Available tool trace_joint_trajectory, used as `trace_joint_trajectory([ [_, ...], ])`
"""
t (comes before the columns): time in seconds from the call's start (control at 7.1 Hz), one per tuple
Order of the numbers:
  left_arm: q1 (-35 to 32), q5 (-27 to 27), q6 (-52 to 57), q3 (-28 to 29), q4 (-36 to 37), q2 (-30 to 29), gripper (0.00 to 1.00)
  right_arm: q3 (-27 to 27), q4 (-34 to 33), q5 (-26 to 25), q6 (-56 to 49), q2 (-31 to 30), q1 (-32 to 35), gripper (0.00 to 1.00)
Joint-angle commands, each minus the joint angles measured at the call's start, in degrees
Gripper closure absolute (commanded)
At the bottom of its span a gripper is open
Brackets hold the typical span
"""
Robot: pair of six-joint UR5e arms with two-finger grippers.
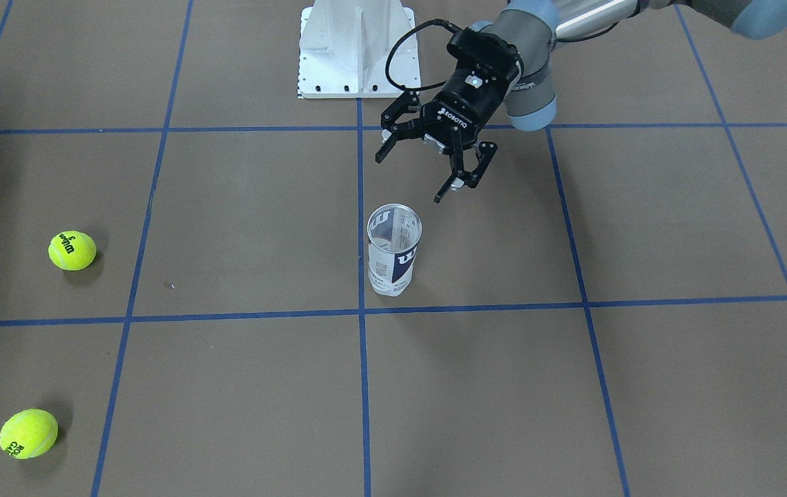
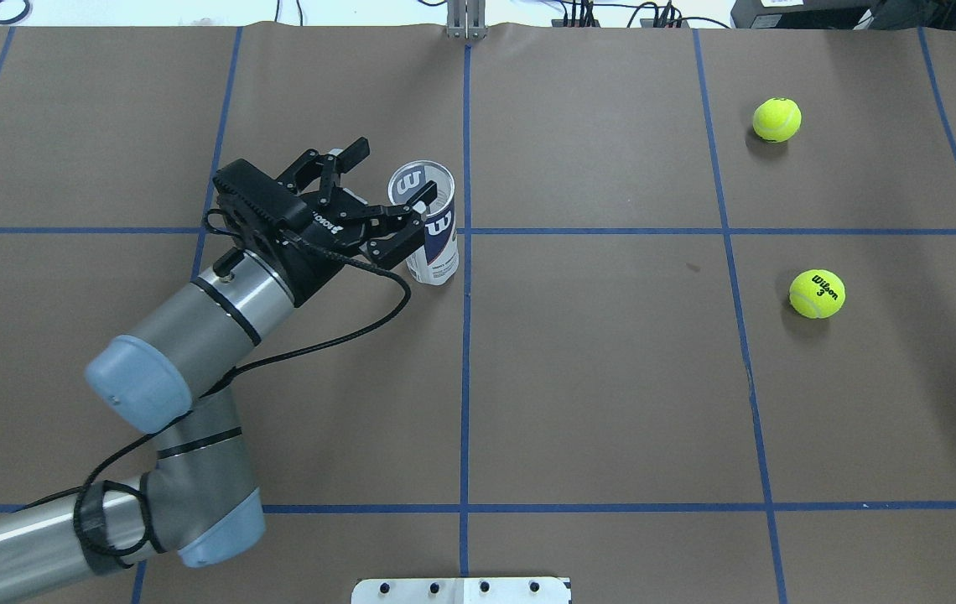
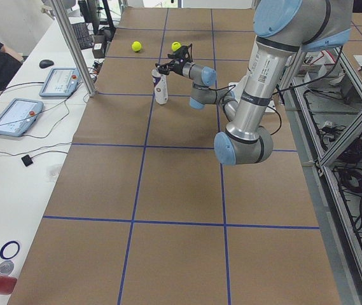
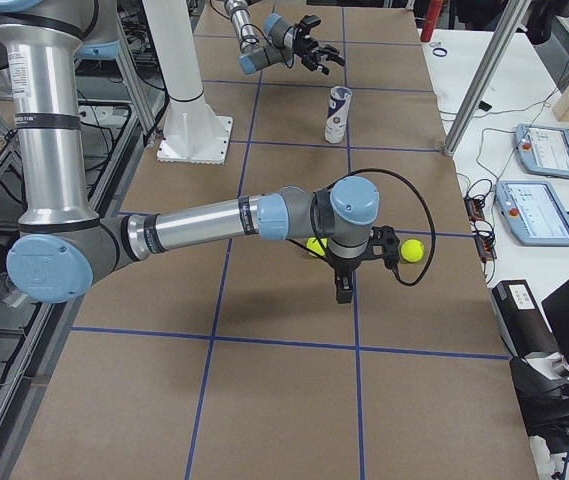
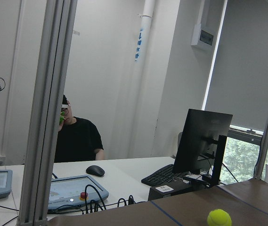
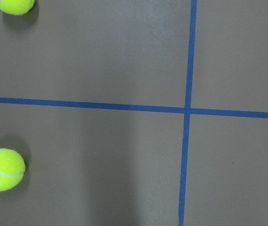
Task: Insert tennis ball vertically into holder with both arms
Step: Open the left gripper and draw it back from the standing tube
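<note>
The holder [image 1: 393, 252], a clear can with a white and navy "W" label, stands upright and empty near the table's middle [image 2: 434, 226]. My left gripper [image 2: 390, 176] is open, nearly level, just beside and above the can's rim on the robot's left [image 1: 413, 176]; it touches nothing. Two yellow tennis balls [image 2: 817, 294] [image 2: 776, 119] lie on the table far to the robot's right. My right gripper [image 4: 343, 292] points down over the table by these balls; it is open. The right wrist view shows both balls [image 6: 3, 169] [image 6: 13, 4] and no fingers.
The white pedestal base [image 1: 357, 48] stands at the robot's edge of the table. Blue tape lines [image 2: 465, 335] divide the brown table cover. Operator tablets [image 4: 539, 150] and a metal post [image 4: 484, 80] stand past the far edge. A person [image 5: 77, 136] sits there.
</note>
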Motion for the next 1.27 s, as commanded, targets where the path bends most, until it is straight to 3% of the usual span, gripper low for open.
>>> trace_joint_trajectory([
  [0.0,-2.8,-6.7,1.2,-8.0,7.7,6.4,0.01,0.0,-0.1,-0.6,-0.4,1.3,-0.1,0.01],
  [0.42,-6.7,-22.1,0.0,-8.0,18.5,11.0,0.01,-0.7,1.1,0.2,0.5,0.8,-1.2,0.01],
  [0.56,-7.1,-25.9,0.0,-7.7,20.7,12.6,0.01,-0.3,1.1,0.1,0.9,1.5,-5.7,0.01],
  [0.99,-7.1,-29.6,-0.7,-7.0,20.7,13.4,0.01,-0.6,7.1,-0.6,16.2,3.7,-17.8,0.01],
  [1.13,-6.6,-29.5,-2.6,-5.6,20.6,12.7,0.01,-2.3,8.4,-3.0,19.4,6.3,-21.6,0.01],
])
